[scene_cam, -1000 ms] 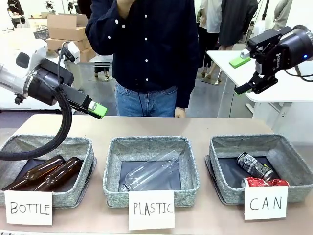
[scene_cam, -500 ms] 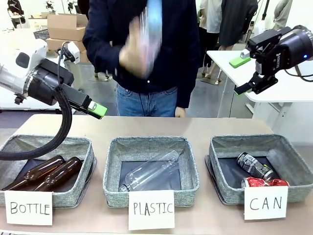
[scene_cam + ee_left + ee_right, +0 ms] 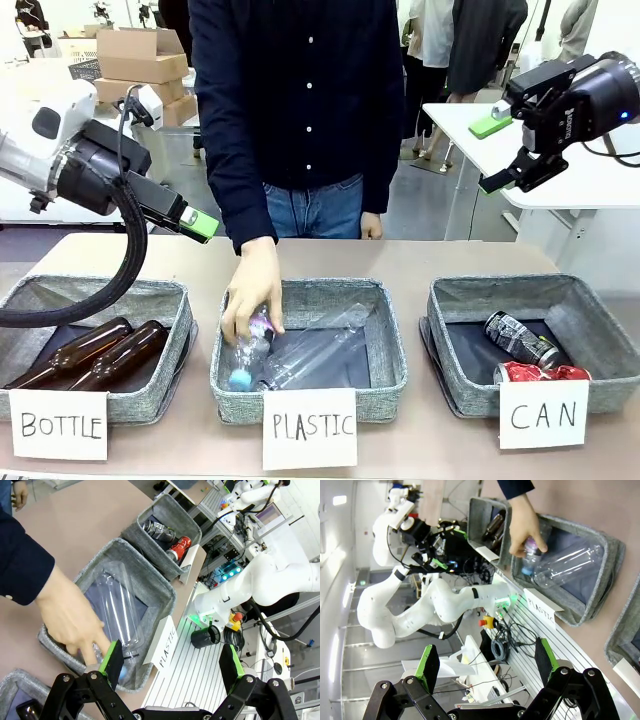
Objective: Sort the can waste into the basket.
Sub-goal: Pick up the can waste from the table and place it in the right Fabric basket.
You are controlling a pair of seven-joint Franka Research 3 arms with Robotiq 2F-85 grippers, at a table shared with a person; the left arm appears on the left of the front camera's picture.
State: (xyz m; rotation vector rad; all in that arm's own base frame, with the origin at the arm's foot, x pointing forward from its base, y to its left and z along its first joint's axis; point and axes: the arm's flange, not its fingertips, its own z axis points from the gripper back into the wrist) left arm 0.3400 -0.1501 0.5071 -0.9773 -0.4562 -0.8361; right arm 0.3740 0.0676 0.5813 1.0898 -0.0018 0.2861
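Observation:
The dark black-and-silver can (image 3: 520, 338) and the crushed red can (image 3: 540, 373) lie together in the grey basket (image 3: 470, 297) behind the "CAN" card (image 3: 543, 414), at the table's right. The left wrist view looks down on both: the dark can (image 3: 157, 528) and the red can (image 3: 179, 546) inside that basket (image 3: 176, 516). My right gripper (image 3: 495, 152) hangs open high above and behind the basket, holding nothing; its fingers spread wide in its own view (image 3: 486, 664). At the left, my left gripper (image 3: 192, 219) is open and empty (image 3: 171, 662), above the table.
A person's hand (image 3: 250, 295) presses a small plastic bottle (image 3: 248, 352) into the middle basket (image 3: 390, 350) marked "PLASTIC", beside a large clear bottle (image 3: 325, 335). The left basket (image 3: 150, 290), marked "BOTTLE", holds two brown glass bottles (image 3: 100, 355).
The person's hand swung a plastic bottle down from chest height into the PLASTIC basket. Neither arm has moved, and the cans lie as before.

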